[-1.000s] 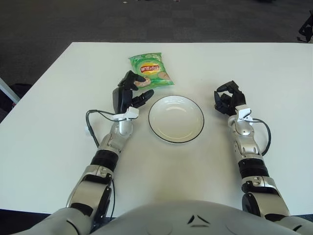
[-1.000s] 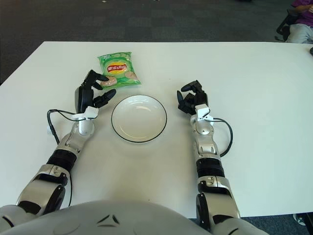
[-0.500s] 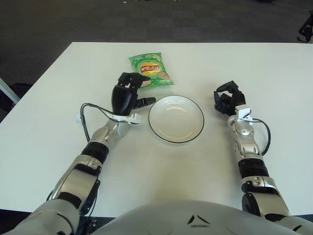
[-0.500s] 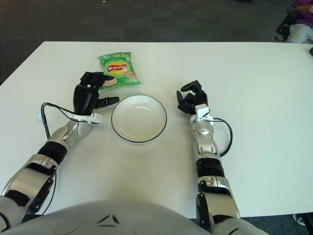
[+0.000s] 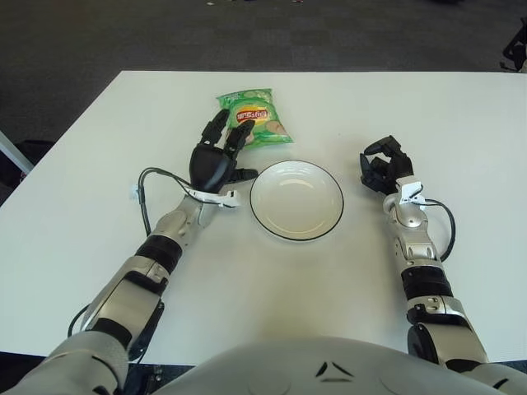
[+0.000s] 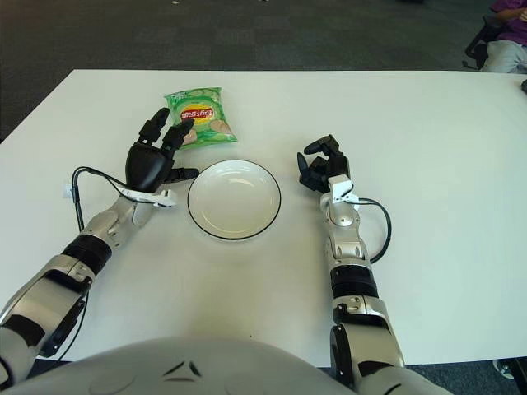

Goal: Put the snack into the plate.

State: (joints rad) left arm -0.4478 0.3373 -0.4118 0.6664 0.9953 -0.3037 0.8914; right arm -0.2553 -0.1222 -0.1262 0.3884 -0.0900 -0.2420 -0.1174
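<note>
Two hands: both show over the white rectangular table [image 5: 99, 164], one on each side of the plate.
Snack: green crinkled chip bag with a yellow and red logo [image 5: 254, 117], lying flat on the table at the far side, beyond the plate and a little to its left; not in the plate.
Plate: round white shallow plate with a thin dark rim [image 5: 296, 199], near the table's middle, with nothing inside it.
Left hand: black three-finger left hand [image 5: 216, 160] just left of the plate, back of the hand up, fingers spread and stretched toward the bag's near left corner; the fingertips [image 6: 177, 129] overlap the bag's edge, but whether they touch it cannot be told; nothing is grasped.
Right hand: black three-finger right hand [image 6: 322, 171] just right of the plate, fingers curled in on themselves and holding nothing.
Cables: thin black cable [image 5: 146, 189] loops out from the left wrist; another black cable [image 6: 380, 229] loops beside the right forearm.
Right eye view only: seated person in a purple top [image 6: 506, 33] at the upper right corner, beyond the table.
Left eye view only: dark chair part [image 5: 516, 45] at that same corner, and a pale table edge [image 5: 12, 152] at the far left.
</note>
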